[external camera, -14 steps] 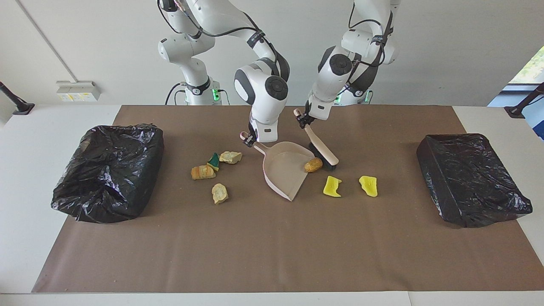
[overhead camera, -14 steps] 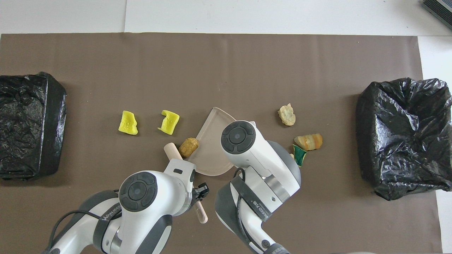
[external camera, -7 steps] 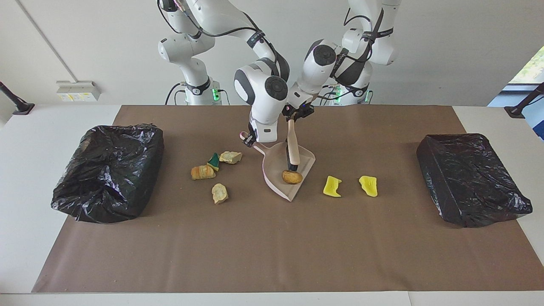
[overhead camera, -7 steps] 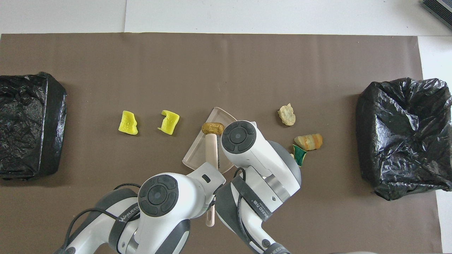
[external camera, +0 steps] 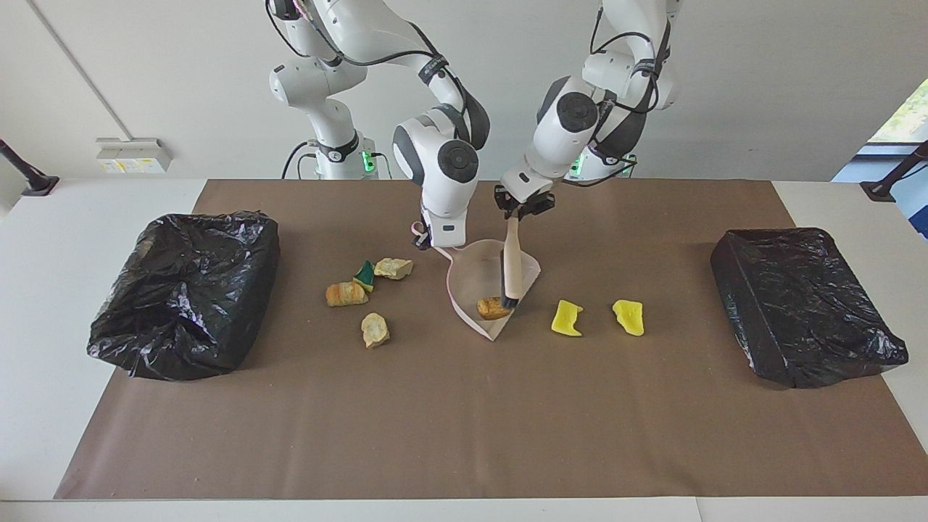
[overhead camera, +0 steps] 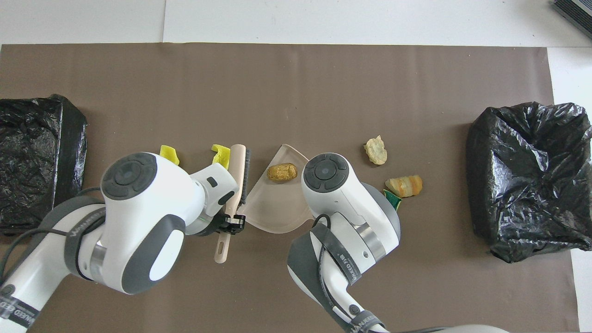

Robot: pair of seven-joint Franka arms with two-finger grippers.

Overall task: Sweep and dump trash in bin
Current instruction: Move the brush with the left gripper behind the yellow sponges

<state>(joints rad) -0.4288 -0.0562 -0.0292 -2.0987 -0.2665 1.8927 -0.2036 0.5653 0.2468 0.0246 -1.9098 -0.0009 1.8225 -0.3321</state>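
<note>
Progress at an early stage, judging from the layout: lying in the pink plastic dustpan (external camera: 471,272), just one brown oval lump (external camera: 493,308), close to the pan's open lip near the middle of the table (external camera: 464,420).

Pinching the dustpan's handle with the right gripper (external camera: 420,235), fingers pressed onto it, tilting the pan up at the handle end. Clamping the beige-handled brush with dark bristles (external camera: 511,264) with the left gripper (external camera: 523,205), fingers closed on the handle top, bristles hanging down at the pan's edge beside the lump.

Waiting to be swept, six lumps:
- lying toward the left arm's end of the table, two bright yellow lumps (external camera: 566,318) (external camera: 628,317);
- lying toward the right arm's end, one striped orange-brown lump (external camera: 346,293), two pale tan lumps (external camera: 394,268) (external camera: 375,330), and one green lump with yellow (external camera: 365,274) touching the orange-brown one.

Counting seven lumps in all, one dustpan, one brush.

Sitting near the two short edges of the table, two bins lined with black plastic bags (external camera: 185,290) (external camera: 805,304), neither showing any trash inside. Dumping not yet started.
</note>
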